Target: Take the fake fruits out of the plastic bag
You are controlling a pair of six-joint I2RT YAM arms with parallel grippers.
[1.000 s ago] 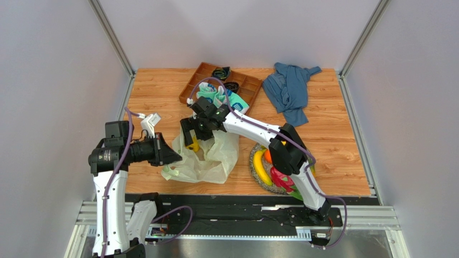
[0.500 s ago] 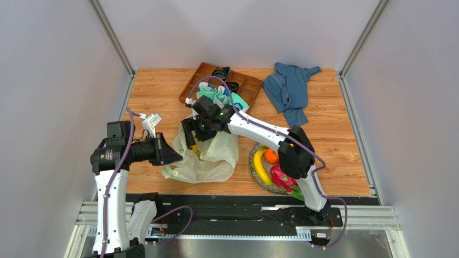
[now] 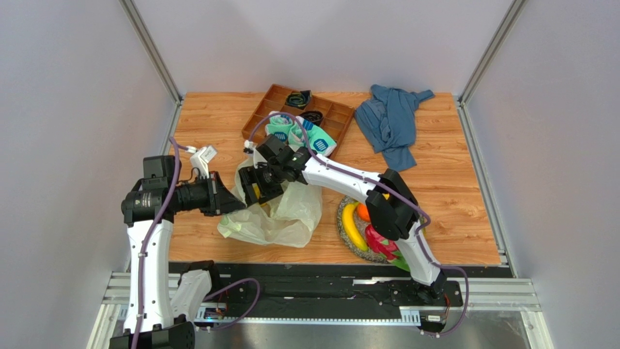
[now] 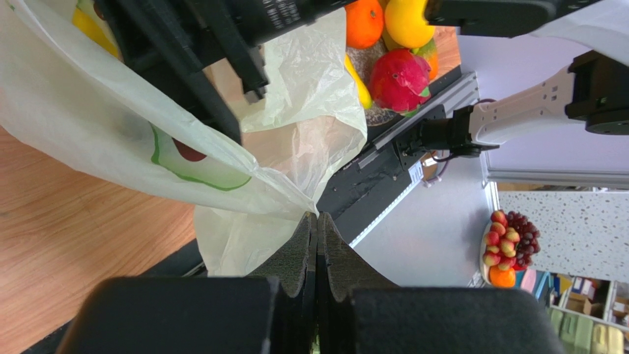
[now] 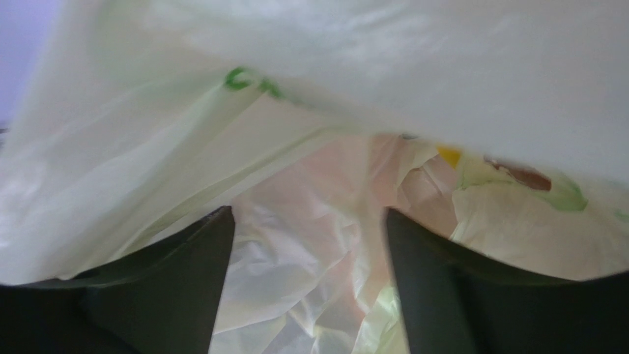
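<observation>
The pale yellow-green plastic bag (image 3: 284, 214) lies crumpled left of centre. My left gripper (image 3: 231, 203) is shut on the bag's left edge (image 4: 299, 203) and holds the mouth up. My right gripper (image 3: 252, 190) is open inside the bag mouth, with only bag film between its fingers (image 5: 310, 221). A yellow fruit (image 4: 90, 23) shows through the bag beside the right gripper's fingers, and a yellow bit (image 5: 449, 155) shows deeper inside. A banana (image 3: 351, 226), an orange (image 3: 362, 211) and a pink dragon fruit (image 3: 378, 241) lie on a round plate (image 3: 342, 234) right of the bag.
A brown divided tray (image 3: 271, 100) at the back holds black items, with teal-white socks (image 3: 298, 133) at its near edge. A blue cloth garment (image 3: 393, 120) lies back right. Grey walls and metal rails close in the table.
My right gripper has moved a little left and farther into the bag mouth. My left gripper has shifted slightly away from me, still holding the bag edge.
</observation>
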